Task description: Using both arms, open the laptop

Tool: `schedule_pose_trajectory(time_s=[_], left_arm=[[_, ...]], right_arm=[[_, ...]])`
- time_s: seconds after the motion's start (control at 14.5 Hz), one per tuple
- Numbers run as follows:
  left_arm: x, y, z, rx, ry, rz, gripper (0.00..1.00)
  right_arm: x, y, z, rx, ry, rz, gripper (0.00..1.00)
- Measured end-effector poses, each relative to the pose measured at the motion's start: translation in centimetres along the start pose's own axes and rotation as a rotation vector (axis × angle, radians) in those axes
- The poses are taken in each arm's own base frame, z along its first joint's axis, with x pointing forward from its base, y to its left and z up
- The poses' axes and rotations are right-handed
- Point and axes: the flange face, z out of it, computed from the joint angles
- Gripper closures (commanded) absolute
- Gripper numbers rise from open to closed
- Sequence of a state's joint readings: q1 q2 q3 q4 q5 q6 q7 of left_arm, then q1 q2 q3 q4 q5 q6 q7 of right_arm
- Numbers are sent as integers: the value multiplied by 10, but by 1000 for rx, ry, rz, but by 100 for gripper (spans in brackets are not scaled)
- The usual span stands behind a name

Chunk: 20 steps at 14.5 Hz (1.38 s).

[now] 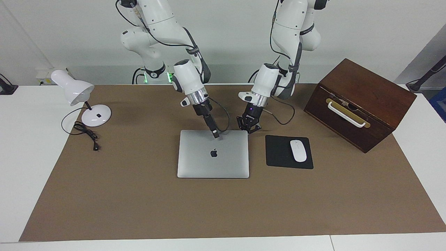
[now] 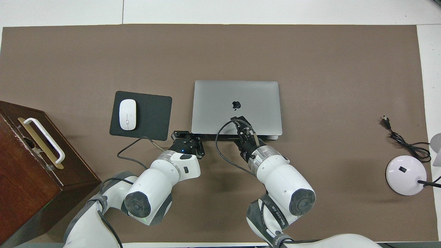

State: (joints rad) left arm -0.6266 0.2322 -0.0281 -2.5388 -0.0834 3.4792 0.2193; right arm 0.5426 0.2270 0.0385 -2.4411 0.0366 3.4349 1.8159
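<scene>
The surface [image 1: 139, 209] carries the slightly open laptop [image 1: 213, 164] at its middle, with a mouse pad [image 1: 278, 153] at the laptop's three o'clock in the facing view. The right gripper [image 1: 216, 133] rests its tips on the lid near the twelve o'clock edge, jaws open; pressing there could pin the lid down. The left gripper [image 1: 248, 127] sits at the one o'clock corner, jaws closed (holding nothing); it could shove the laptop sideways.
</scene>
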Motion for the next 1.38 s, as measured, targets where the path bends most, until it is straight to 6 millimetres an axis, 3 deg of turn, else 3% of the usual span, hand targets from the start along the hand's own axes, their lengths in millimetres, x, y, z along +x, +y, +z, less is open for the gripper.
schedule_pose_trajectory(time_s=[0.21,0.96,1.38], left_arm=[[1,0,1,0,1,0,100],[1,0,1,0,2,1,100],[2,0,2,0,3,1,100]], right_arm=[[7,-8,2,13,8,-5,0],[2,-26,11,8,7,-4,0],[-1,-57,17,-19,18,4,0]])
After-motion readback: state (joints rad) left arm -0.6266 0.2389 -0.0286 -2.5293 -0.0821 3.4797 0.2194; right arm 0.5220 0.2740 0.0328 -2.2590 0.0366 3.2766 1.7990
